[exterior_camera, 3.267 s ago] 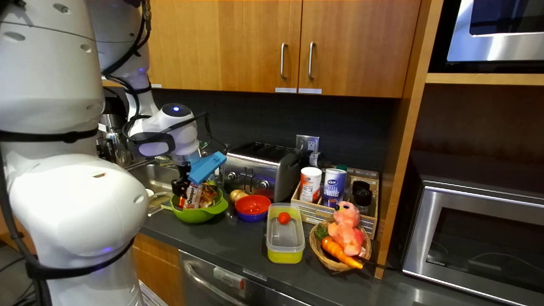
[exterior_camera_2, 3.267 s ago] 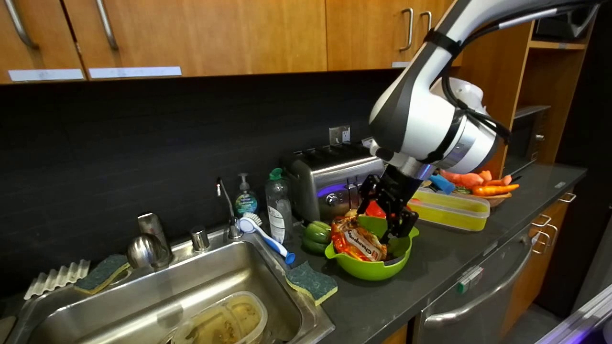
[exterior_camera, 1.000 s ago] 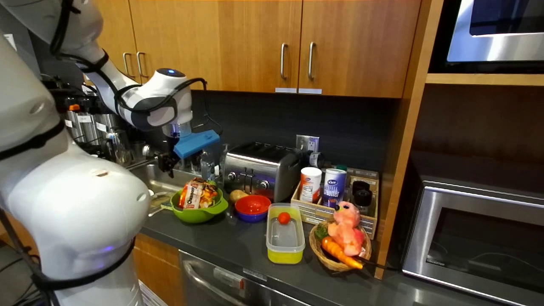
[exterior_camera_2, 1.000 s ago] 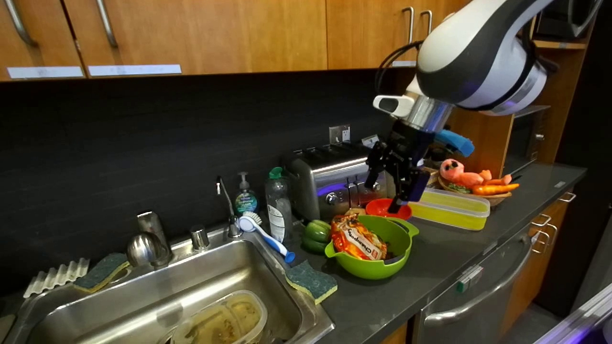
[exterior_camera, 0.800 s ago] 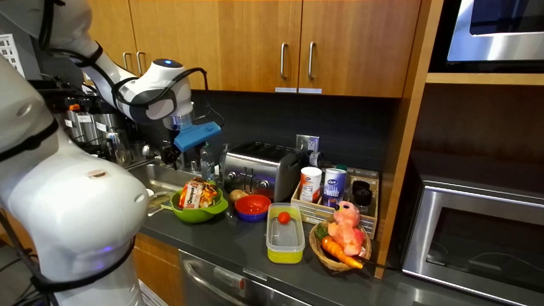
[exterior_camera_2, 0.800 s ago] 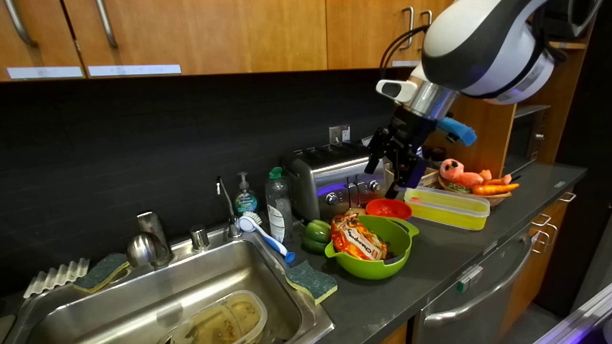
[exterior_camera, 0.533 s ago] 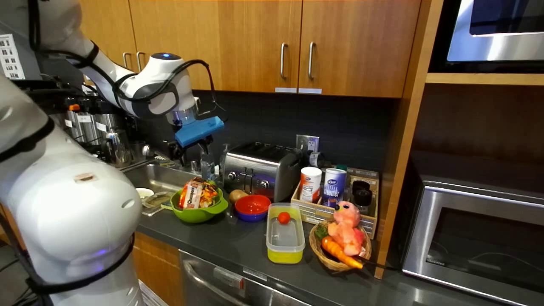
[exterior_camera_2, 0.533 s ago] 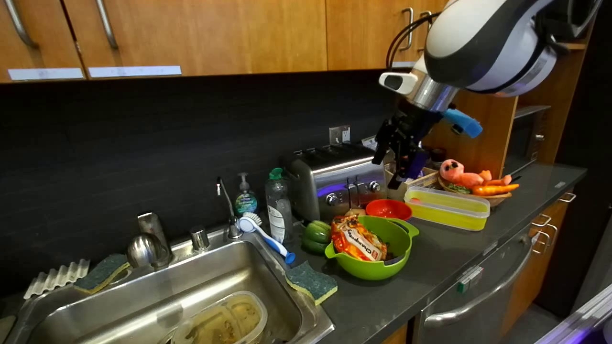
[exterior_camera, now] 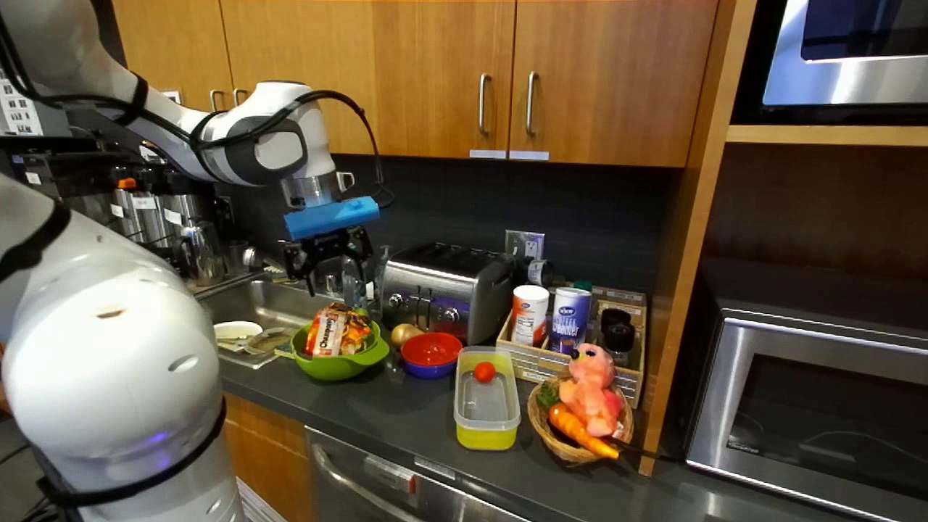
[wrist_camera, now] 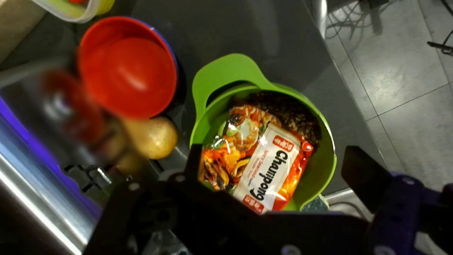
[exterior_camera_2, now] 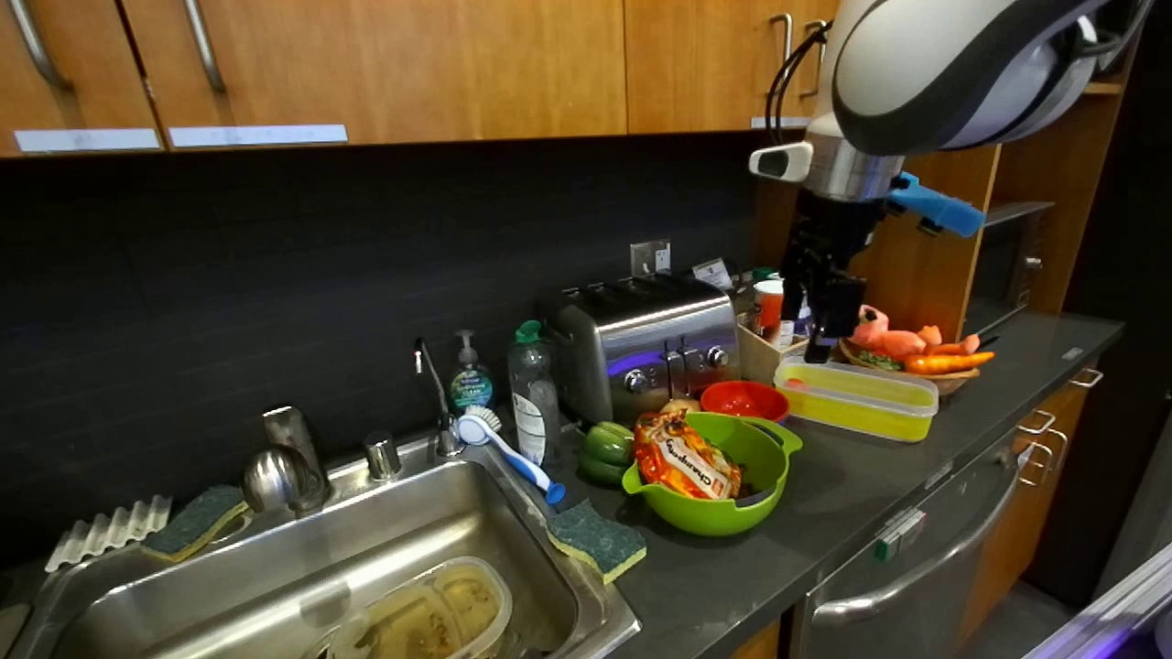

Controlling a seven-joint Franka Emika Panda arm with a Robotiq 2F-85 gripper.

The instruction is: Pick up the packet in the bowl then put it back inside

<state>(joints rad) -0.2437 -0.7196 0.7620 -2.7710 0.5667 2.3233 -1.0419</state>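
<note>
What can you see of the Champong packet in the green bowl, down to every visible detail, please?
The packet looks like glossy, crinkled plastic film, orange-red, with a printed food picture and a white band lettered "Champong". It lies tilted, printed face up, in the green bowl, one end rising above the rim and seemingly leaning on it. It overlaps a dark, grainy mass; its underside is hidden. The open end effector hangs above, not touching it.
</note>
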